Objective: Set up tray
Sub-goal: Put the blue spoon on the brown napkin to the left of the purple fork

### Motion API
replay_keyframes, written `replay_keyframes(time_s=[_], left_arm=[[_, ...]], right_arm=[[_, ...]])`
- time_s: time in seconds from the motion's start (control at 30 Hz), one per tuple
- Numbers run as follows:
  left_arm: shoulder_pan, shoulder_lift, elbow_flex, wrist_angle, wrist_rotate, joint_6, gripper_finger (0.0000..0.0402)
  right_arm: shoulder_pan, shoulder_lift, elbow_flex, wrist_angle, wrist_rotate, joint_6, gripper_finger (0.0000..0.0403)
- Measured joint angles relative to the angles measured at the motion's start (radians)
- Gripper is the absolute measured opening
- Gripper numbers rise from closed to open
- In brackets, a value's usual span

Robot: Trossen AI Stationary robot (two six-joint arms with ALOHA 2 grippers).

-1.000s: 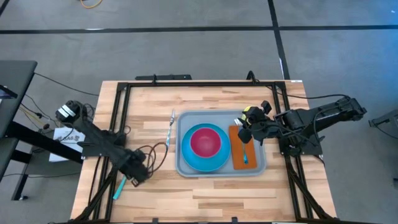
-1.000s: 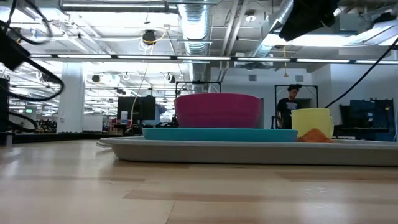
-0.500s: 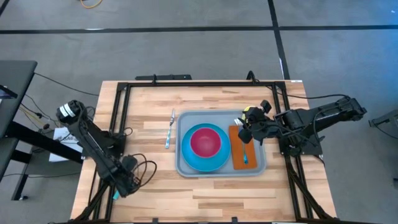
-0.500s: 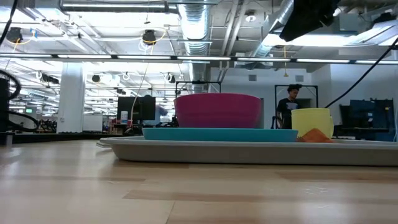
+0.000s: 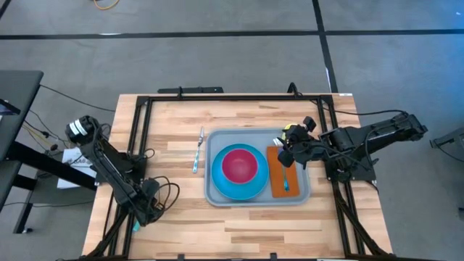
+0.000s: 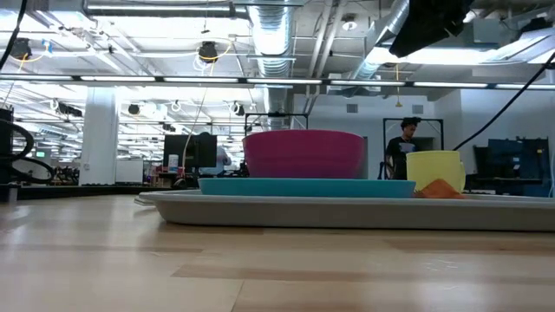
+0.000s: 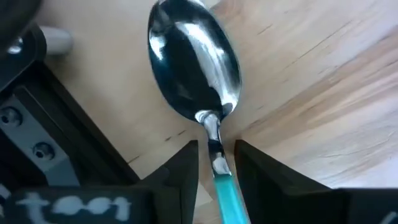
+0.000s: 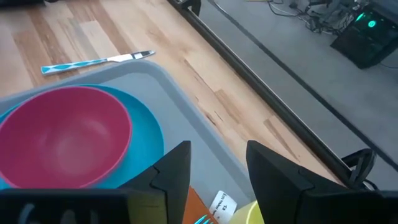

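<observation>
A spoon (image 7: 196, 62) with a teal handle (image 5: 135, 227) lies flat on the wood at the table's near left corner, beside the black frame rail. My left gripper (image 7: 216, 152) points down over it, open; its two fingers stand on either side of the spoon's neck, with a gap on each side. The grey-blue tray (image 5: 246, 138) lies mid-table. It bears a blue plate (image 5: 221, 190), a pink bowl (image 5: 239, 164), an orange napkin (image 5: 277, 185) and a yellow cup (image 5: 292, 133). My right gripper (image 8: 217, 174) hovers open above the tray's right side, near the cup.
A knife (image 5: 197, 152) with a blue-white handle lies on the wood just left of the tray. Loose black cable (image 5: 172, 187) curls beside my left arm. Black frame rails (image 5: 138, 138) run along the table's sides. Bare wood stretches in front of the tray.
My left gripper has gone toward the table's near left corner and down, rolling its wrist, until its fingers stand astride the spoon. The spoon has stayed where it lay.
</observation>
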Motion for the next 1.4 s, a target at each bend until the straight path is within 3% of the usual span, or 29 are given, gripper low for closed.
replay_keyframes(time_s=[0.1,0.23,0.37,0.67,0.9,1.03,1.13,1.3,1.4], left_arm=[[0.000,0.001,0.000,0.020,0.006,-0.013,0.0080],[0.001,0.001,0.000,0.029,0.019,-0.071,0.0020],[0.015,0.006,0.024,0.015,-0.033,-0.153,0.0018],[0.108,0.006,0.275,-0.140,-0.432,-0.092,0.0008],[0.283,0.005,0.440,-0.147,-0.609,0.228,0.0010],[0.407,0.014,0.457,-0.092,-0.635,0.487,0.0010],[0.489,0.014,0.458,-0.037,-0.715,0.682,0.0012],[0.566,0.014,0.458,0.124,-0.962,1.023,0.0012],[0.617,0.014,0.458,0.265,-0.980,1.208,0.0012]], right_arm=[[0.000,0.000,0.000,0.000,0.000,-0.001,0.0148],[0.000,0.000,0.000,0.000,0.000,-0.002,0.0146],[0.000,0.000,0.000,0.000,0.000,-0.002,0.0148],[0.000,0.000,0.000,0.010,0.000,-0.002,0.0149],[0.000,0.000,0.000,0.018,-0.001,-0.006,0.0150],[0.000,0.000,-0.001,0.110,-0.003,-0.062,0.0150],[0.001,0.000,-0.001,0.194,-0.013,-0.116,0.0150],[-0.013,0.018,0.000,0.320,-0.029,-0.161,0.0152],[-0.023,0.057,-0.002,0.407,-0.042,-0.198,0.0152]])
